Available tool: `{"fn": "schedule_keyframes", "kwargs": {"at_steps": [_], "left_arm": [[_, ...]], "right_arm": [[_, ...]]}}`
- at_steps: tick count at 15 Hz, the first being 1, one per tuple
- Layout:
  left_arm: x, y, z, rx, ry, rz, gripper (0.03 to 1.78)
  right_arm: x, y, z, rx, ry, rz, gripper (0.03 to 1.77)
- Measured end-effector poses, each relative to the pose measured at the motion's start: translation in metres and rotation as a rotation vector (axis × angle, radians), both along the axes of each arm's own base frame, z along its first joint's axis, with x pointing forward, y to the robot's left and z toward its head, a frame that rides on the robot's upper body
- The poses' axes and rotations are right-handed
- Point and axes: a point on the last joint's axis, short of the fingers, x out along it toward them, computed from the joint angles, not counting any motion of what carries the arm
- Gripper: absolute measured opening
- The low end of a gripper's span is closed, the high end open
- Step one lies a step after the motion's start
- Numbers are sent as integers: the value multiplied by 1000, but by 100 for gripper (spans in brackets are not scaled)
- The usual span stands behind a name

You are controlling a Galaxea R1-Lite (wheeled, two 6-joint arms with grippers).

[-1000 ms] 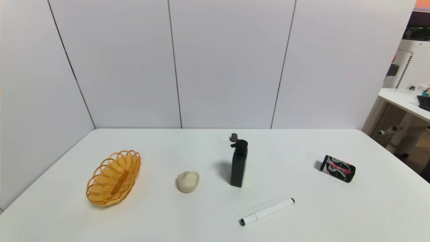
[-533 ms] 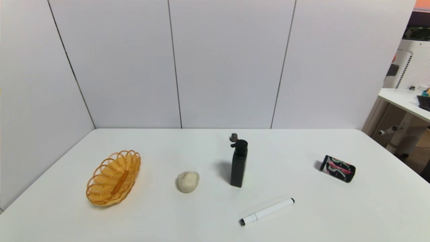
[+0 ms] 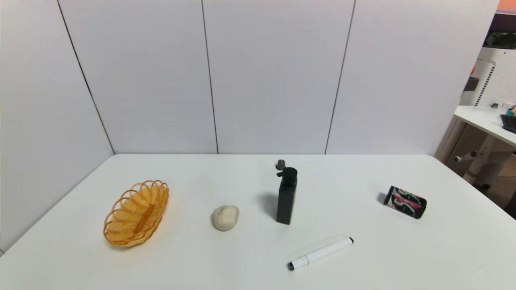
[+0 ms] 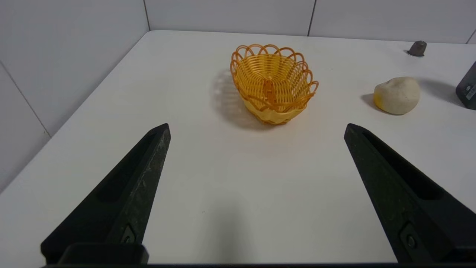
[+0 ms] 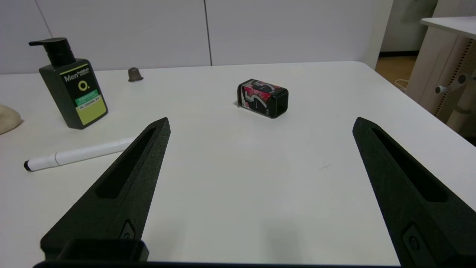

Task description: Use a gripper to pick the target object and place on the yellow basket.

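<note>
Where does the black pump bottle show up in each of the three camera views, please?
Head view: the pump bottle stands upright mid-table, right of the pale lump.
Left wrist view: only a dark corner of the bottle shows, cut by the frame edge, past the lump.
Right wrist view: the whole bottle shows its green label, beyond the white marker.
Shared landmark: the small grey cap behind the bottle.

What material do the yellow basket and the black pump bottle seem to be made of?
The yellow basket looks like moulded plastic made to imitate wicker: uniform orange-yellow strands, slightly glossy, with a looped rim. The black pump bottle appears to be matte plastic: flat, dull black sides with little reflection, a plastic-looking pump head, and a printed green label on one face.
</note>
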Motion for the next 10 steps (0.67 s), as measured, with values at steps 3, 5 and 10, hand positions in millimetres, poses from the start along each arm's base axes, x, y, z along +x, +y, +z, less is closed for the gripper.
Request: {"fn": "schedule_keyframes", "kwargs": {"at_steps": [3, 5, 10], "left_arm": [[26, -2, 69, 43, 50, -76, 169], [57, -7, 114, 83, 71, -165, 169], [134, -52, 156, 195, 163, -501, 169]], "right_arm": [[0, 0, 0, 0, 1, 0, 169], [0, 0, 0, 0, 0, 0, 169], [0, 0, 0, 0, 0, 0, 169]]}}
